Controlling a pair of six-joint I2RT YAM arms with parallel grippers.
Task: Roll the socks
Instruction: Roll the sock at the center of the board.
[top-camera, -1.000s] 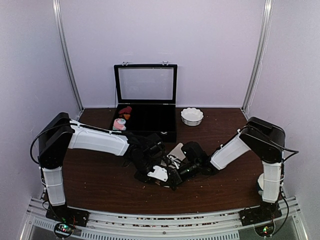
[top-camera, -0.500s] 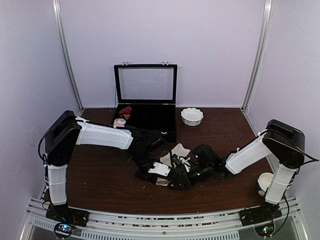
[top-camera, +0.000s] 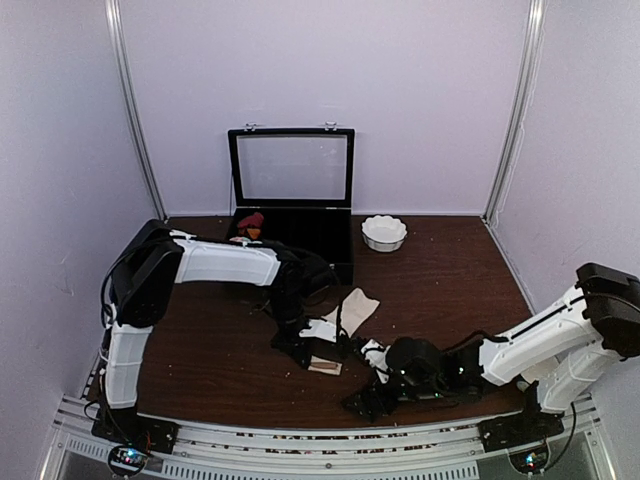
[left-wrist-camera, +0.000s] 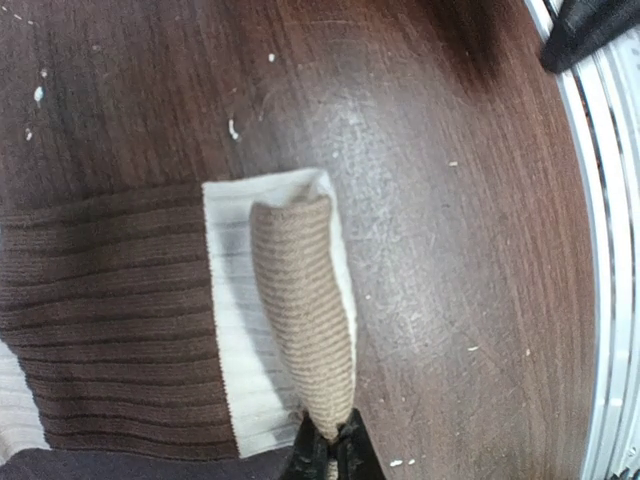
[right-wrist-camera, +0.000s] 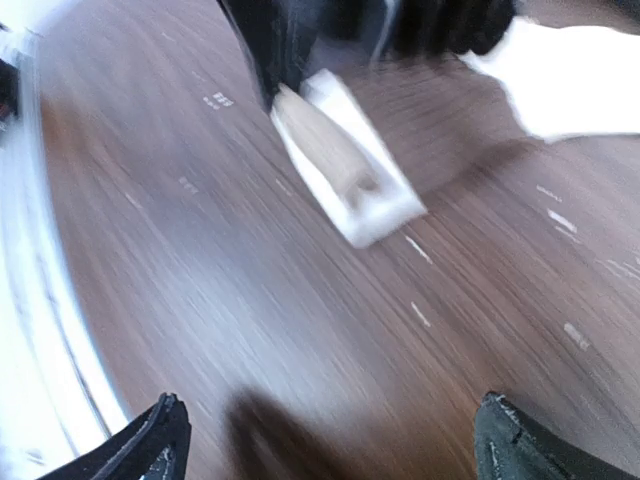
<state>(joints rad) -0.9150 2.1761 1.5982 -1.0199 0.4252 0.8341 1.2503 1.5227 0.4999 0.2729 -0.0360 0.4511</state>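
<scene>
Tan ribbed knit forms the toe of the long sock (left-wrist-camera: 300, 300). It is folded up into a narrow, rounded ridge lying over a white, finely corded patch of the same sock. Left of that patch runs a darker, brown-looking band with broader ribs. The left gripper (left-wrist-camera: 328, 452) has its black fingertips pressed together on the near end of the tan ridge, pinching it. This end of the sock lies on the table (top-camera: 200, 350), around the middle and towards the near edge.

Just behind and to the right of the left gripper, the cream-beige sock (top-camera: 352, 308) lies as a flat, smooth, pale strip set slantwise on the wood. Whether it touches the long sock cannot be told.

The right gripper (right-wrist-camera: 340, 445) sits low over the table, nearer the edge and to the right of the folded toe, apart from it. Its two dark fingers are spread wide with nothing between them. Its wrist view is blurred.

The table is dark reddish-brown wood with a visible grain, flecked with pale crumbs, and a ridged metal rail (left-wrist-camera: 600, 250) runs along its near edge. At the back stands a black box (top-camera: 325, 240) with its glass-paned lid upright. A dark red and orange bundle (top-camera: 250, 221) sits in its left back corner. A white scalloped bowl (top-camera: 384, 232) stands just right of the box.
</scene>
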